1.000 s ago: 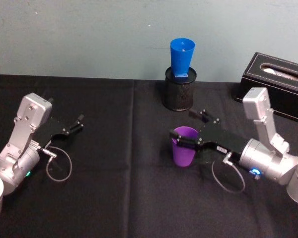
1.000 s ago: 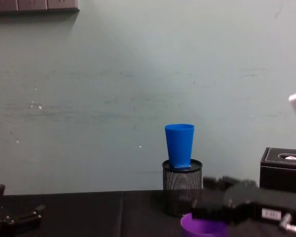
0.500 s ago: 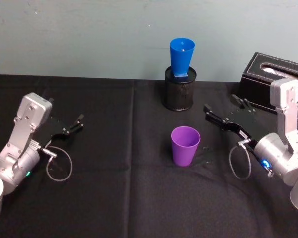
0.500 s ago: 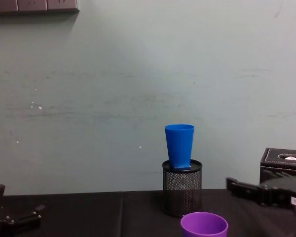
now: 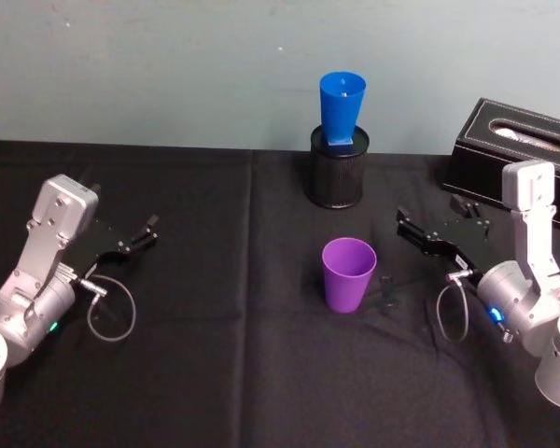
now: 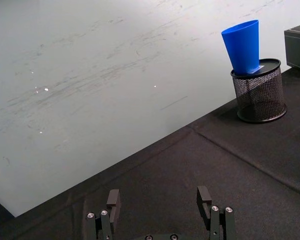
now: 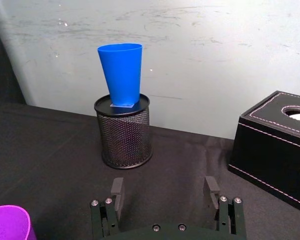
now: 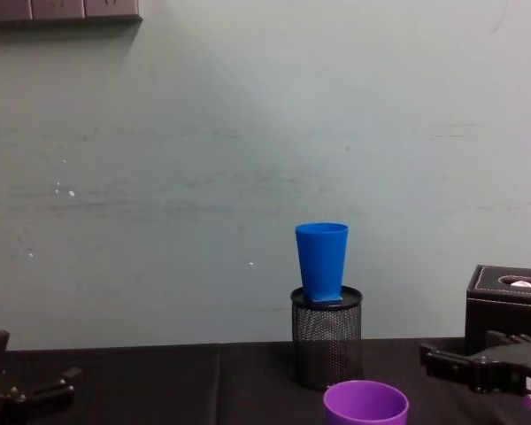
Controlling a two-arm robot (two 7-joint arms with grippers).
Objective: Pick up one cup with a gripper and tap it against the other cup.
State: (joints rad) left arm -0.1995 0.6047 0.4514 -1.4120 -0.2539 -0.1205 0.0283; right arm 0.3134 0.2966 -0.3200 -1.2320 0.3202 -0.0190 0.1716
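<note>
The purple cup (image 5: pixel 347 273) (image 8: pixel 365 403) (image 7: pixel 9 222) stands upright and alone on the black tablecloth. Behind it the blue cup (image 5: pixel 342 107) (image 8: pixel 321 261) (image 7: pixel 121 72) (image 6: pixel 242 45) stands on top of a black mesh cylinder (image 5: pixel 336 168). My right gripper (image 5: pixel 439 224) (image 7: pixel 164 192) (image 8: pixel 478 363) hovers to the right of the purple cup, apart from it, open and holding nothing. Far to the left, my left gripper (image 5: pixel 142 233) (image 6: pixel 158 197) rests open and idle.
A black tissue box (image 5: pixel 523 154) (image 7: pixel 275 145) sits at the back right, just behind the right arm. The wall runs close behind the mesh cylinder (image 8: pixel 327 335). The black tablecloth (image 5: pixel 233 355) covers the whole table.
My right gripper, which was around the purple cup a second ago, has let go and drawn back to the right. The cup stays standing. The left arm has not moved.
</note>
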